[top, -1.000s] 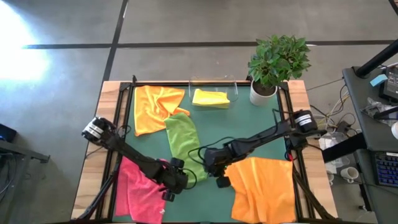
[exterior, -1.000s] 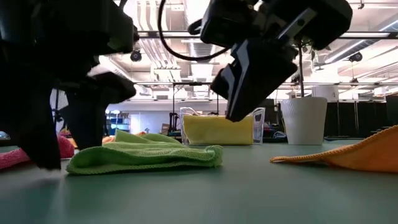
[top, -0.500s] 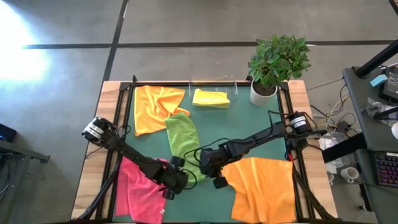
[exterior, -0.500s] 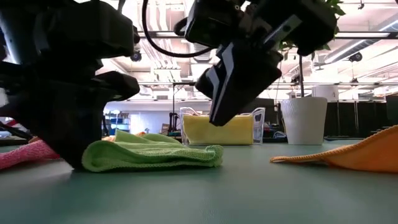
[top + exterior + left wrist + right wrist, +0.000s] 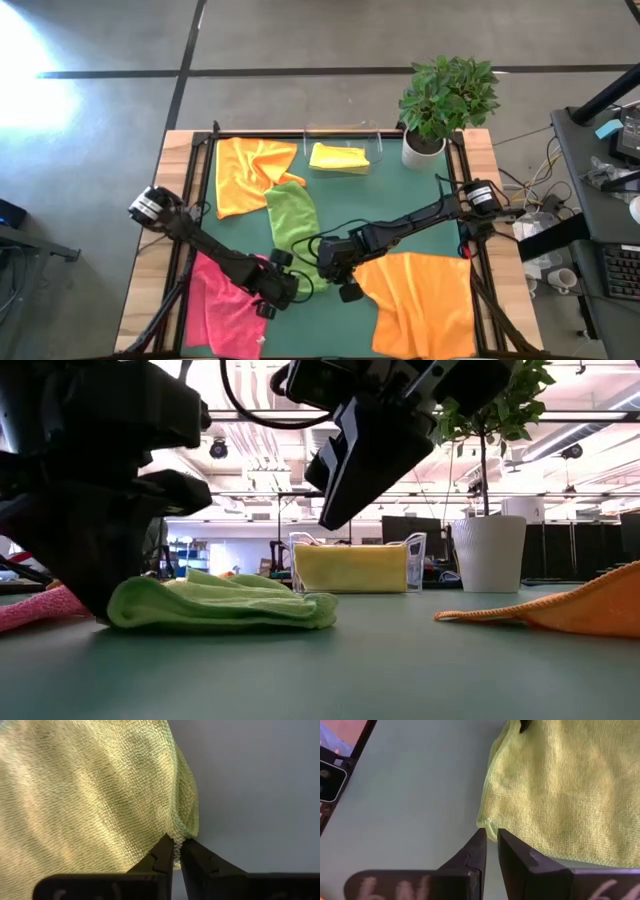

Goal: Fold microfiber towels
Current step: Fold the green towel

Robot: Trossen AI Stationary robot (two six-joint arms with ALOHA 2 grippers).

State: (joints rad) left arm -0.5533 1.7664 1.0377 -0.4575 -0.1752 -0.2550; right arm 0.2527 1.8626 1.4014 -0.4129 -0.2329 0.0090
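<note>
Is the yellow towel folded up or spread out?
Folded: the yellow towel lies as a small neat rectangle inside the clear holder.
</note>
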